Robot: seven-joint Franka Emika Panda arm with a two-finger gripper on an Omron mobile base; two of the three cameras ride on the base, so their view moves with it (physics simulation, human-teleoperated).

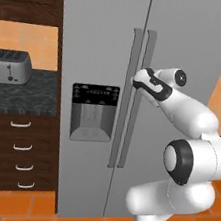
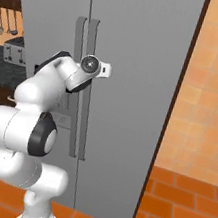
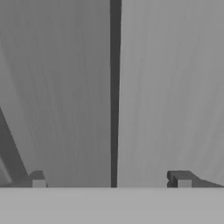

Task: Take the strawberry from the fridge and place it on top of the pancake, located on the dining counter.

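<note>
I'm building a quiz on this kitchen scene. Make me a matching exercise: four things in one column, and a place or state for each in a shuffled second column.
1. tall grey two-door fridge
2. silver slotted toaster
3. black-panelled water dispenser
4. robot's two-finger gripper

A. set in the fridge's left door
B. open, at the fridge's long vertical handles
C. on the dark speckled counter beside the fridge
D. both doors closed

Pairs: 1-D, 2-C, 3-A, 4-B

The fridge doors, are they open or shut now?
Shut. Both doors of the fridge lie flush, with a thin dark seam between them, and the open tool is at the handles.
</note>
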